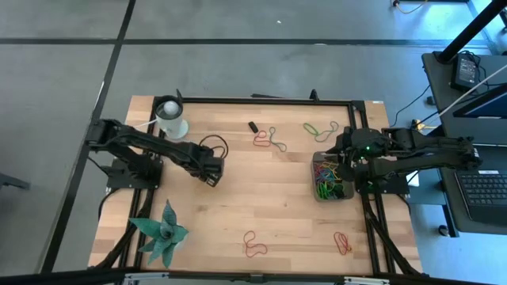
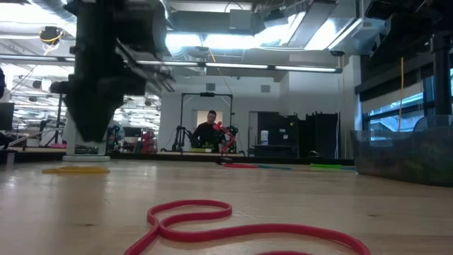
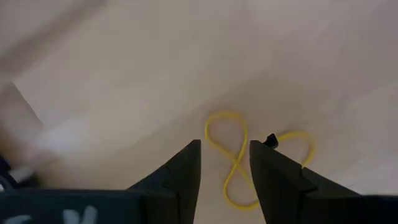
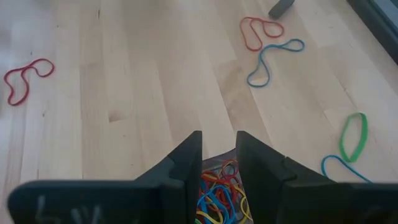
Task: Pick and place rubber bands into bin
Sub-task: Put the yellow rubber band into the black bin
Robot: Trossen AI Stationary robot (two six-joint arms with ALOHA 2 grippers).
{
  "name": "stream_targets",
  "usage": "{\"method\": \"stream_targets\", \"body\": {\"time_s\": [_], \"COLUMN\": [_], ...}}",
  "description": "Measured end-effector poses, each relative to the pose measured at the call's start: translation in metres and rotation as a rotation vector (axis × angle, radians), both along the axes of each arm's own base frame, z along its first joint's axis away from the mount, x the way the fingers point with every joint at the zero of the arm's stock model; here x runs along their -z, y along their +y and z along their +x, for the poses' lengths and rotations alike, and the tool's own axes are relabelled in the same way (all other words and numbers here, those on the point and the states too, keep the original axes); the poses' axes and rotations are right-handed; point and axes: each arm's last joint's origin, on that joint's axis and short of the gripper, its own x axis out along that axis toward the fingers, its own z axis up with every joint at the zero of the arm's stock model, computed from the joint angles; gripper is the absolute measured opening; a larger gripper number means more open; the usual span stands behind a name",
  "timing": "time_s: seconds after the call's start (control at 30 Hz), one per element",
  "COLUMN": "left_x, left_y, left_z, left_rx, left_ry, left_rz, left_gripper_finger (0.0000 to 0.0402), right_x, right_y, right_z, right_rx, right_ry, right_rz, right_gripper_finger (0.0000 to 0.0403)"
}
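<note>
My left gripper (image 1: 212, 176) points down over the table's left middle, open. In its wrist view its two fingers (image 3: 225, 152) stand on either side of a yellow rubber band (image 3: 231, 163) that lies twisted into a figure eight on the wood. It shows in the low view as a flat yellow band (image 2: 74, 169). My right gripper (image 1: 339, 150) hangs slanted above the bin (image 1: 315, 190), open with nothing between its fingers (image 4: 219, 146). The bin holds several coloured rubber bands (image 4: 217, 186).
Loose bands lie about: red and dark ones (image 1: 267, 139), green ones (image 1: 321, 128), a red one (image 1: 253, 244) near the front and another (image 1: 342, 242). A small black piece (image 1: 253, 126), a white cup (image 1: 170, 119) and a green plant (image 1: 162, 233) stand on the left half.
</note>
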Motion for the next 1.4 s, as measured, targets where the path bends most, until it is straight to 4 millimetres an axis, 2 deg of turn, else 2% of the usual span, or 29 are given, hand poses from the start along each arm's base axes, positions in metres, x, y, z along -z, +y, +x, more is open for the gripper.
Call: {"method": "stream_targets", "body": {"time_s": [0.27,0.47,0.57,0.67,0.73,0.83,1.13,1.27,1.4], "left_x": [0.036,0.054,0.056,0.054,0.048,0.037,-0.024,-0.047,-0.061], "left_y": [-0.016,-0.026,-0.027,-0.028,-0.028,-0.03,-0.027,-0.021,-0.015], "left_z": [0.009,0.013,0.015,0.017,0.019,0.027,0.044,0.051,0.059], "left_rx": [0.051,0.128,0.149,0.148,0.152,0.158,0.211,0.26,0.297], "left_ry": [0.165,0.236,0.239,0.219,0.189,0.11,-0.125,-0.191,-0.237], "left_rz": [-0.096,-0.092,-0.127,-0.141,-0.142,-0.131,0.021,0.068,0.083], "left_gripper_finger": [0.0126,0.0123,0.0101,0.005,0.0016,0.0004,0.0002,0.0002,0.0002], "right_x": [0.0,0.0,0.0,0.0,0.0,0.0,0.0,0.0,0.0], "right_y": [0.0,0.0,0.0,0.0,0.0,0.0,0.0,0.0,0.0], "right_z": [0.0,0.0,0.0,0.0,0.0,0.0,0.0,0.0,0.0], "right_rx": [0.003,0.003,0.003,0.003,0.003,0.003,0.003,0.009,0.01], "right_ry": [0.0,0.0,0.0,0.0,0.0,0.0,0.001,0.0,0.0], "right_rz": [0.003,0.003,0.003,0.003,0.003,0.003,0.003,0.01,0.011], "right_gripper_finger": [0.0102,0.0102,0.0102,0.0102,0.0102,0.0102,0.0102,0.0102,0.0102]}}
